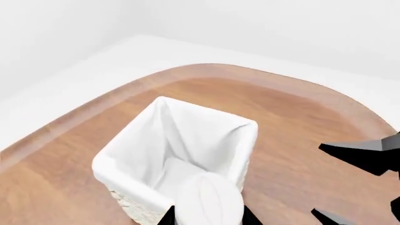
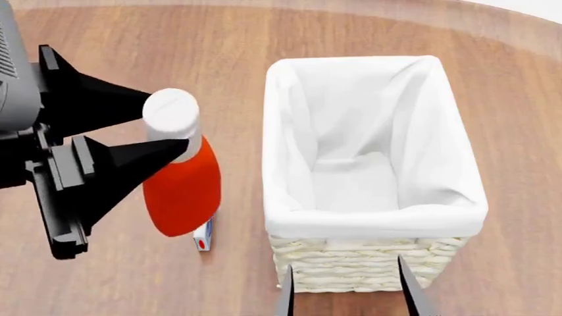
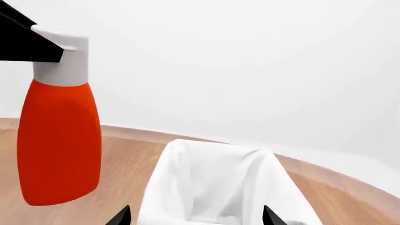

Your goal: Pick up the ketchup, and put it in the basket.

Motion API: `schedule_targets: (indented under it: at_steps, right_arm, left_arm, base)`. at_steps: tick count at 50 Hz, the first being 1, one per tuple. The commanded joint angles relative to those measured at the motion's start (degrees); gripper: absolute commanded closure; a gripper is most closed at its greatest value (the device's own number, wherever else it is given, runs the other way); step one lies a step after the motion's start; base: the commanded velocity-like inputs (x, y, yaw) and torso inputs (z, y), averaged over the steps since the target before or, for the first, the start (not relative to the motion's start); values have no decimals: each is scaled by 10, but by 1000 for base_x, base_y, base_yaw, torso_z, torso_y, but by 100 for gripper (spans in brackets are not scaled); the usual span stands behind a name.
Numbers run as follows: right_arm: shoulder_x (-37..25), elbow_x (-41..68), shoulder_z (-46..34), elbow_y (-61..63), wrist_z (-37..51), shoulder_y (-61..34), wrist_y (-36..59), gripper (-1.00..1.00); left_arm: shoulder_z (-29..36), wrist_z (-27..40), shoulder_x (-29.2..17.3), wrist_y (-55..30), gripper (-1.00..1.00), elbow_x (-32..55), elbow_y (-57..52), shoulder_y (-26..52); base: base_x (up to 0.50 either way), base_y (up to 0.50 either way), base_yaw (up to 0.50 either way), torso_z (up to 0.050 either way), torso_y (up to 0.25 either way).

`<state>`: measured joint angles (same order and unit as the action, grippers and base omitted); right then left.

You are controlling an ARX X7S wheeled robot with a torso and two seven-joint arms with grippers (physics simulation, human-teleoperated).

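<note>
The ketchup (image 2: 183, 187), an orange-red squeeze bottle, hangs above the wooden table just left of the basket (image 2: 373, 263). My left gripper (image 2: 171, 125) is shut on its white cap (image 2: 171, 113). In the left wrist view the cap (image 1: 209, 202) fills the space between the black fingers (image 1: 167, 217), with the basket (image 1: 125, 161) just beyond. The right wrist view shows the ketchup (image 3: 59, 140) in the air beside the cloth-lined basket (image 3: 159, 187). My right gripper (image 2: 349, 295) is open at the basket's near side, holding nothing; it also appears as the right gripper (image 3: 196, 220).
A small white box with blue and red marks (image 2: 203, 236) lies on the table under the ketchup, mostly hidden. The round wooden table (image 1: 300, 122) ends in a curved edge beyond the basket. Black parts of the right arm (image 1: 368, 154) show in the left wrist view.
</note>
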<state>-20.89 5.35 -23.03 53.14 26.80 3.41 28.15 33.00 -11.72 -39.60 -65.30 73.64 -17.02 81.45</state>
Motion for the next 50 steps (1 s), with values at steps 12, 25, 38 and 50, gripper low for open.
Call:
schedule_targets:
  at_steps: [12, 25, 38, 50]
  right_arm:
    - [-27, 78, 41, 4, -42, -11, 25, -100]
    - [-60, 259, 109, 34, -106, -64, 87, -100]
    - [-97, 414, 136, 44, -97, -180, 201, -100]
    - [-109, 477, 115, 21, -85, -282, 275, -100]
  left_arm:
    - [58, -127, 48, 47, 100, -82, 109, 18]
    - [69, -129, 72, 50, 100, -93, 137, 31]
    - [65, -125, 70, 52, 100, -87, 131, 29]
    - [66, -123, 66, 43, 100, -81, 125, 39]
  base:
    - [0, 0, 0, 0, 1]
    - [0, 0, 0, 0, 0]
    - [0, 0, 0, 0, 1]
    - [0, 0, 0, 0, 1]
